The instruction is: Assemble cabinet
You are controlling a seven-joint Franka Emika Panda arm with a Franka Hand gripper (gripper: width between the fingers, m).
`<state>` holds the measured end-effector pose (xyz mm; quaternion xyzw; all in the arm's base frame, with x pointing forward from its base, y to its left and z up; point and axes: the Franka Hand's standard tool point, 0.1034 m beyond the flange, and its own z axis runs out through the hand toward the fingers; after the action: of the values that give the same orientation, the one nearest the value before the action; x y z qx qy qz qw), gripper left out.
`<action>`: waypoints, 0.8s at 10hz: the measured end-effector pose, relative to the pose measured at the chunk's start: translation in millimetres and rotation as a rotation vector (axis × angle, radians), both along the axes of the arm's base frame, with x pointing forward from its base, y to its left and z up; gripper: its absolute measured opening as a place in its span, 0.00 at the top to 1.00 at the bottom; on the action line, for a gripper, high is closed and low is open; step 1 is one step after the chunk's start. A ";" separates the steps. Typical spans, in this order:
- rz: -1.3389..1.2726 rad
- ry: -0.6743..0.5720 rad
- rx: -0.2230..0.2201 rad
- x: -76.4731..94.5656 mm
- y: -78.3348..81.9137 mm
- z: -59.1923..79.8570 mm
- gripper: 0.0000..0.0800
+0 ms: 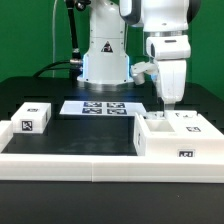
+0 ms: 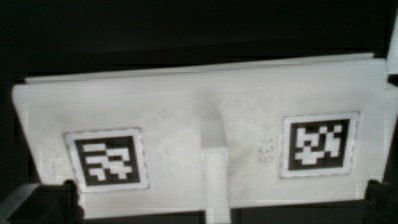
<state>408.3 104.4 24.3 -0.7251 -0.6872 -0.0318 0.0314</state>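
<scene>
The cabinet box [image 1: 172, 137] is a large white square piece with marker tags, lying at the exterior view's right. My gripper [image 1: 168, 102] hangs just above its far part, open and empty. In the wrist view the box's white face [image 2: 196, 105] fills the picture, with two tags and a thin raised rib [image 2: 214, 185] between them. My gripper [image 2: 205, 205] shows there only as two dark fingers [image 2: 18, 202] at the picture's edges, wide apart, with nothing between them but the rib. A smaller white tagged panel piece [image 1: 33, 119] lies at the exterior view's left.
The marker board [image 1: 104, 107] lies flat in the middle, in front of the robot's base [image 1: 104, 62]. A long low white rail [image 1: 75, 166] runs along the front, from the left piece across to the box.
</scene>
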 end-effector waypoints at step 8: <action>-0.006 0.031 0.006 -7.5 0.1 -14.0 0.54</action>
<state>400.8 104.4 10.3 -0.7274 -0.6845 -0.0226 0.0443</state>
